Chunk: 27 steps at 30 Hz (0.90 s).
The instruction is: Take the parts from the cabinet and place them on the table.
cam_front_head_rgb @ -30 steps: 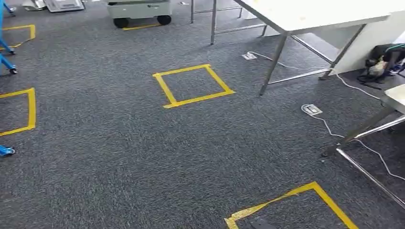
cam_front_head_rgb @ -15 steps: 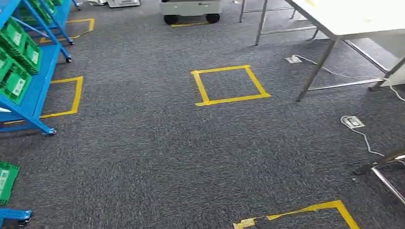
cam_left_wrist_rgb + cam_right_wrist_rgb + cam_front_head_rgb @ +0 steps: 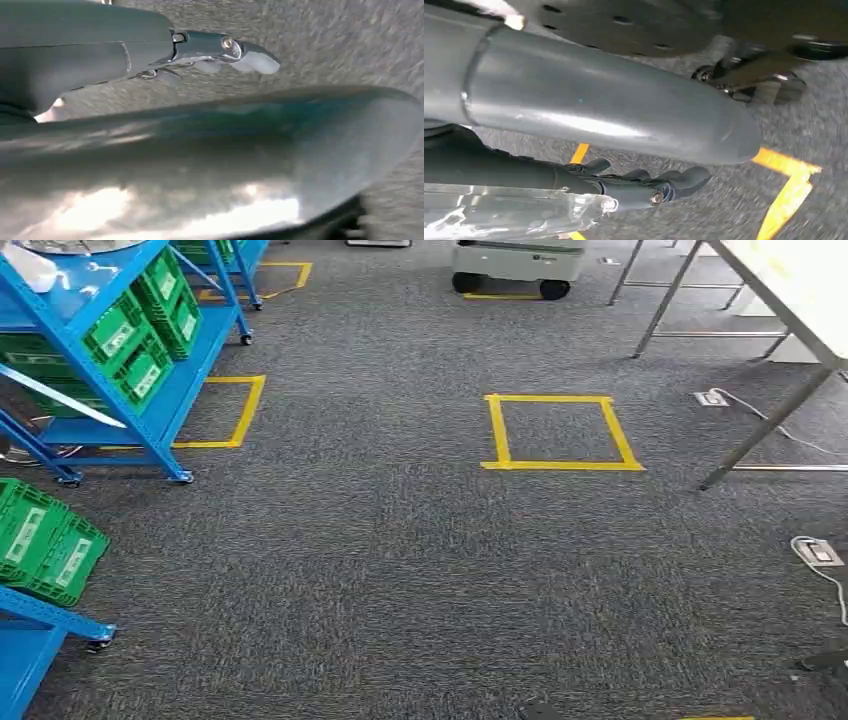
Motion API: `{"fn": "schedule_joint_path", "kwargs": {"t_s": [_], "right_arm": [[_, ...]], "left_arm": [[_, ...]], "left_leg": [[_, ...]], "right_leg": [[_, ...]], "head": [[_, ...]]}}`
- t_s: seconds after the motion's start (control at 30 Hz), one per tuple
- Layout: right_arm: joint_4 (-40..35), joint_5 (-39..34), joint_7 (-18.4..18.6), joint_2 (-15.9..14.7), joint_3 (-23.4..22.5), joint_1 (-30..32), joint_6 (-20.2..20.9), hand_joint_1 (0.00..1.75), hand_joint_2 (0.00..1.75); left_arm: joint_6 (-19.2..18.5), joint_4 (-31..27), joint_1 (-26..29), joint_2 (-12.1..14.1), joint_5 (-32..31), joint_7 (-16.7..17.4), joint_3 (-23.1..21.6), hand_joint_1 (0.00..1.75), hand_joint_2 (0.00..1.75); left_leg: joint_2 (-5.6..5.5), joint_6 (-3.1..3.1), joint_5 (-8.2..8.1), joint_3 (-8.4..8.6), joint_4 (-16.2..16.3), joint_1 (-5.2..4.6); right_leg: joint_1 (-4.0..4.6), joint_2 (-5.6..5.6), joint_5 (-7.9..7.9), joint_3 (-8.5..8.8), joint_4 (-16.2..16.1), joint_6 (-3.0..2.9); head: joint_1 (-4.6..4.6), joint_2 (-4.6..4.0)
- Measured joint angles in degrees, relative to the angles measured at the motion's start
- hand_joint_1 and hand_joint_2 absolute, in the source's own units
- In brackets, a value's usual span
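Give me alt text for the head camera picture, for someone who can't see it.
Grey carpet floor with a yellow tape square near the middle. At the left stand blue racks holding green bins, with another tape square beside them. A table's metal legs and a white cable lie at the right, a wheeled white cart at the far end.

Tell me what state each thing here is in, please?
Blue metal shelf rack, upright, loaded with bins.
Green plastic bins, stacked on the shelves, contents hidden.
White wheeled cart, parked on carpet.
Grey floor socket, white cable attached.
Right hand, fingers apart, holding nothing.
Left hand, grip unclear.
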Motion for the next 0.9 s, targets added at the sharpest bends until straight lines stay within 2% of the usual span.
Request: {"fn": "schedule_joint_path", "kwargs": {"t_s": [0.03,0.07,0.1,0.13,0.17,0.2,0.27,0.3,0.33,0.37,0.4,0.43,0.47,0.5,0.53,0.57,0.6,0.63,0.67,0.7,0.73,0.8,0.83,0.87,0.9], "right_arm": [[0.0,1.0,-0.1,-0.2,0.3,0.0,0.8,0.00,0.00],[0.0,1.7,-0.2,-0.4,0.7,0.1,1.4,0.00,0.00],[0.0,2.2,-0.3,-0.7,1.4,0.1,1.8,0.00,0.00],[0.0,2.3,-0.3,-0.7,1.6,0.3,2.0,0.00,0.00],[0.1,2.4,-0.3,-0.7,1.7,0.3,2.2,0.00,0.00],[0.1,2.5,-0.4,-0.8,1.8,0.3,2.3,0.00,0.00],[0.1,2.6,-0.4,-1.0,2.2,0.3,2.3,0.00,0.00],[0.1,2.8,-0.4,-1.0,2.4,0.3,2.5,0.00,0.00],[0.1,3.1,-0.4,-1.0,2.7,0.3,2.8,0.00,0.00],[0.1,3.4,-0.4,-1.0,2.9,0.3,3.3,0.00,0.00],[0.1,3.6,-0.4,-1.1,3.1,0.5,3.7,0.00,0.00],[0.1,3.9,-0.4,-1.2,3.3,0.7,4.1,0.00,0.00],[0.1,4.0,-0.4,-1.4,3.5,0.9,4.7,0.00,0.00],[0.1,4.1,-0.4,-1.5,3.6,0.9,5.0,0.00,0.00],[0.1,4.1,-0.5,-1.6,3.8,0.8,5.1,0.00,0.00],[0.1,4.0,-0.7,-1.6,3.9,0.7,5.1,0.00,0.00],[0.1,4.0,-0.7,-1.7,4.1,0.7,5.1,0.00,0.00],[0.1,3.9,-0.8,-1.7,4.2,0.6,5.0,0.00,0.00],[0.1,3.8,-0.8,-1.7,4.2,0.7,4.9,0.00,0.00],[0.1,3.7,-0.8,-1.7,4.2,0.7,4.8,0.00,0.00],[0.1,3.6,-0.8,-1.7,4.2,0.7,4.7,0.00,0.00],[0.1,3.3,-0.8,-1.7,4.1,0.4,4.5,0.00,0.00],[0.1,3.1,-0.9,-1.7,4.1,0.3,4.5,0.00,0.00],[0.1,2.9,-1.0,-1.7,4.1,0.2,4.5,0.00,0.00],[0.1,2.8,-1.0,-1.7,4.1,0.3,4.4,0.00,0.00]], "left_arm": [[-0.8,0.0,0.5,0.5,-2.7,0.9,-1.3,0.00,0.00],[-1.3,0.2,1.0,0.8,-4.7,1.5,-2.7,0.00,0.00],[-1.8,0.3,1.5,1.2,-6.2,1.8,-4.5,0.00,0.00],[-1.9,0.3,1.7,1.5,-6.4,2.0,-5.5,0.00,0.00],[-1.9,0.3,1.7,1.9,-6.6,2.0,-6.3,0.00,0.00],[-2.0,0.4,1.7,2.0,-6.8,2.1,-6.9,0.00,0.00],[-2.1,0.5,2.3,2.2,-6.9,2.1,-7.9,0.00,0.00],[-2.3,0.5,2.5,2.4,-6.9,2.1,-8.1,0.00,0.00],[-2.5,0.7,2.6,2.6,-7.0,2.1,-8.4,0.00,0.00],[-2.5,0.7,2.6,2.7,-7.3,2.2,-8.7,0.00,0.00],[-2.6,0.7,2.4,2.8,-7.4,2.2,-9.0,0.00,0.00],[-2.6,0.7,2.3,2.9,-7.4,2.2,-9.2,0.00,0.00],[-2.7,0.8,2.2,2.9,-7.4,2.2,-9.2,0.00,0.00],[-2.7,0.9,2.3,2.9,-7.2,2.1,-9.2,0.00,0.00],[-2.7,0.9,2.4,2.9,-7.0,1.9,-9.2,0.00,0.00],[-2.7,0.9,2.5,3.0,-6.8,1.8,-9.2,0.00,0.00],[-2.7,0.9,2.5,3.0,-6.8,1.7,-9.2,0.00,0.00],[-2.7,0.9,2.4,3.0,-6.8,1.6,-9.2,0.00,0.00],[-2.6,0.9,2.1,2.9,-6.8,1.5,-9.2,0.00,0.00],[-2.5,0.9,1.7,2.9,-6.8,1.4,-9.2,0.00,0.00],[-2.3,1.0,1.5,2.8,-6.8,1.4,-9.2,0.00,0.00],[-2.1,1.1,1.9,2.8,-6.5,1.4,-9.2,0.00,0.00],[-2.0,1.2,2.0,2.7,-6.1,1.3,-9.2,0.00,0.00],[-1.9,1.2,2.0,2.6,-5.6,1.2,-9.1,0.00,0.00],[-1.8,1.2,1.9,2.6,-5.1,1.0,-9.0,0.00,0.00]], "left_leg": [[-0.79,-0.05,0.02,0.06,0.0,0.05],[-1.61,-0.13,0.06,0.12,0.0,0.09],[-2.63,-0.43,0.08,0.16,0.1,0.23],[-3.29,-0.75,0.14,0.03,0.1,0.24],[-4.16,-1.17,0.16,-0.37,0.5,-0.02],[-4.75,-1.54,0.42,-0.69,0.2,0.05],[-6.20,-2.60,1.06,-1.14,0.0,0.65],[-7.13,-2.95,1.14,-1.35,0.0,0.67],[-4.13,-2.96,0.34,-1.70,0.9,0.41],[-0.86,-3.08,-1.76,-3.22,3.9,0.19],[0.73,-3.28,-4.13,-5.43,8.3,0.23],[1.52,-3.37,-6.28,-7.83,13.2,0.30],[1.91,-3.42,-7.77,-9.93,17.6,0.32],[1.99,-3.42,-7.71,-10.49,18.9,0.33],[2.00,-3.37,-6.47,-9.67,17.7,0.33],[2.12,-3.26,-4.23,-7.49,14.0,0.32],[2.94,-3.07,-2.07,-4.65,9.1,0.27],[5.20,-2.82,-0.56,-1.67,4.3,0.12],[8.62,-2.70,-0.69,0.34,1.1,-0.18],[7.62,-2.17,-0.80,0.26,0.6,-0.33],[6.99,-1.89,-0.72,0.10,0.6,-0.35],[5.38,-1.30,-0.62,-0.09,0.4,-0.47],[4.71,-0.91,-0.34,0.06,0.3,-0.05],[4.22,-0.77,-0.31,0.00,0.3,0.02],[3.63,-0.32,-0.19,-0.11,0.3,0.05]], "right_leg": [[-0.06,0.08,1.94,0.73,-2.2,-0.01],[-0.17,0.30,4.36,2.32,-6.1,-0.03],[-0.49,1.56,7.51,5.12,-12.3,-0.03],[-1.11,5.18,8.56,6.91,-16.5,0.19],[-1.41,7.54,7.75,7.31,-17.8,0.06],[-1.23,6.40,7.84,7.30,-17.4,-0.53],[-0.69,5.26,8.04,7.54,-17.1,-1.50],[-0.93,4.23,8.40,7.69,-17.6,-2.06],[-0.92,3.27,8.56,7.90,-17.8,-2.39],[-0.84,2.46,8.58,7.92,-17.9,-2.88],[-0.62,1.46,8.56,7.88,-17.9,-2.98],[-0.42,0.29,8.47,7.86,-17.9,-3.12],[-0.28,-0.93,8.40,7.81,-17.9,-3.23],[-0.21,-1.86,8.36,7.81,-17.9,-3.29],[-0.18,-2.61,8.33,7.83,-17.9,-3.28],[-0.16,-3.42,8.30,7.89,-17.9,-3.23],[-0.16,-4.09,8.22,8.01,-17.9,-3.12],[-0.14,-4.68,8.10,8.21,-17.9,-2.91],[0.32,-5.34,7.78,8.29,-17.7,-2.50],[0.52,-5.99,7.46,7.71,-17.5,-2.14],[0.53,-6.73,7.50,7.96,-17.7,-1.95],[0.46,-8.19,7.38,9.03,-17.9,-1.46],[0.06,-6.91,6.77,8.47,-17.4,-0.97],[-0.01,-3.59,5.27,7.70,-15.3,-0.77],[-0.11,-1.66,2.96,5.82,-11.1,-0.65]], "head": [[0.00,0.00],[-0.02,0.00],[-0.02,0.00],[0.04,0.00],[-0.07,0.00],[-0.09,0.00],[-0.04,0.00],[-0.07,0.00],[-0.20,0.00],[-0.55,0.00],[-0.61,0.00],[-0.55,0.00],[-0.57,0.00],[-0.57,0.00],[-0.59,0.00],[-0.59,0.00],[-0.59,0.00],[-0.61,0.00],[-0.63,0.00],[-0.68,0.00],[-0.26,0.00],[-0.35,0.00],[-0.33,0.00],[-0.11,0.00],[-0.04,0.00]]}}
